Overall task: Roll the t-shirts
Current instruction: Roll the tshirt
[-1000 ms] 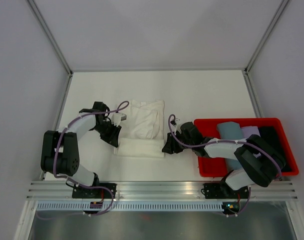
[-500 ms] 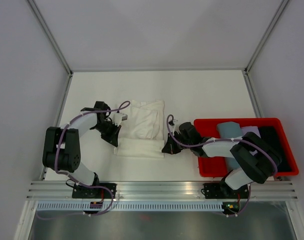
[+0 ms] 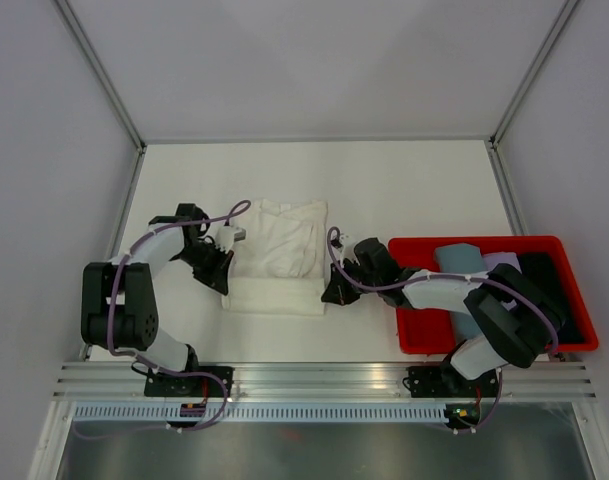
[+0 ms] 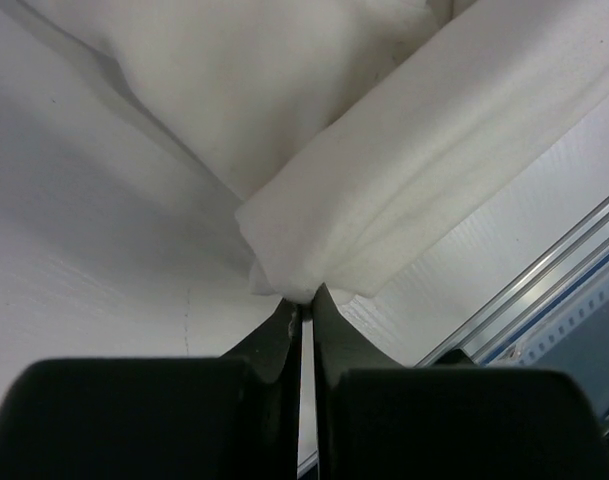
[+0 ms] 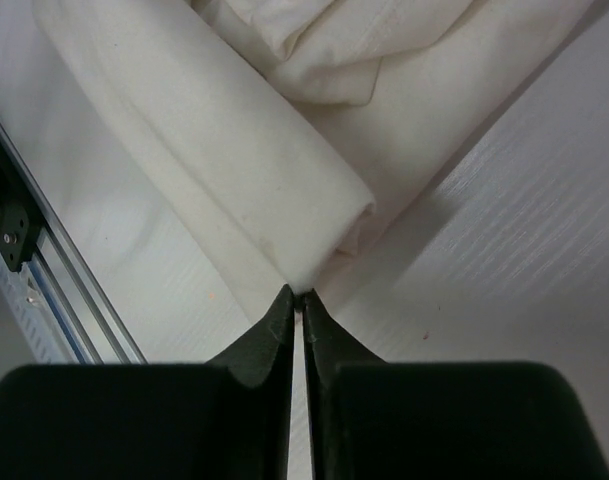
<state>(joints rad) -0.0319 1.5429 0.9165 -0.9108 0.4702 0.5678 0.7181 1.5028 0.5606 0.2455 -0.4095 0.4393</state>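
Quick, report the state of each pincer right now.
Left pincer: closed, pinching the rolled edge of the cream t-shirt at its left end.
Right pincer: closed, tips nipping the same roll's right end.

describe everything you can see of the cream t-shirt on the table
The cream t-shirt is soft, wrinkled, cotton-looking cloth, plain, no print visible. It lies on the white table, left of the red bin, its far part flat and creased, its near edge wound into a low roll running left to right. The left tool is shut on the roll's left end, the right tool on its right end; nothing else touches it.
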